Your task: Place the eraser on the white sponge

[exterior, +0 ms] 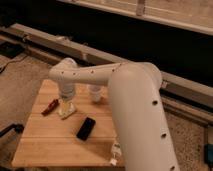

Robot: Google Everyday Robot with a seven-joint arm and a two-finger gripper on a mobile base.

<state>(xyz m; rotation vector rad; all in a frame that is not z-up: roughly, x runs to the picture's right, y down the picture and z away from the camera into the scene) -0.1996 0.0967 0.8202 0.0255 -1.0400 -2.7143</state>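
— Where is the gripper?

— The gripper hangs at the end of the white arm, low over the far left part of the wooden tabletop. The arm comes in from the lower right of the view, bends at a rounded joint and drops straight down to the gripper.

— Open or closed?

— I cannot tell. The wrist above covers most of it, and it blends into what lies beneath.

— What lies beneath?

— The white sponge, a pale cream block, sits directly under the gripper. Whether the two touch, I cannot say.

— And the eraser?

— The eraser lies flat on the tabletop, below and to the right of the gripper as the view shows it, nearer the front edge. It is a black rectangle with its long side on a diagonal. It is apart from the gripper. It is near the sponge but not touching it, with a strip of bare wood between them.

— So it is not on the sponge?

— No, it rests on the wood.

— What else is around the gripper?

— A slim red-and-dark pen-like object lies just to the left of the gripper, beside the sponge. A white cup stands upright to the gripper's right, a little farther back. A small white thing sits at the tabletop's front right edge, well apart from the gripper and close against the arm. It is too blurred to name.
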